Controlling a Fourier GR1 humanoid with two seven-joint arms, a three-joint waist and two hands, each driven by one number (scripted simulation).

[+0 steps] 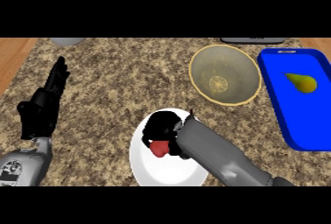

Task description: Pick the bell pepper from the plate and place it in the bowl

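Right hand [163, 127] is reaching over the white plate [169, 175] near the bench's [123, 74] front edge, fingers curling round the red bell pepper [158, 149], which is sitting on the plate and is partly hidden. The bowl [225, 74] is sitting farther back, toward the right, apart from the plate. Left hand [44, 103] is resting at the left side, fingers straight and spread upward. A blue tray [289, 118] at the right edge is carrying a pear [302, 82].

right hand [163, 127] gripping bell pepper [157, 148], plate [169, 173]
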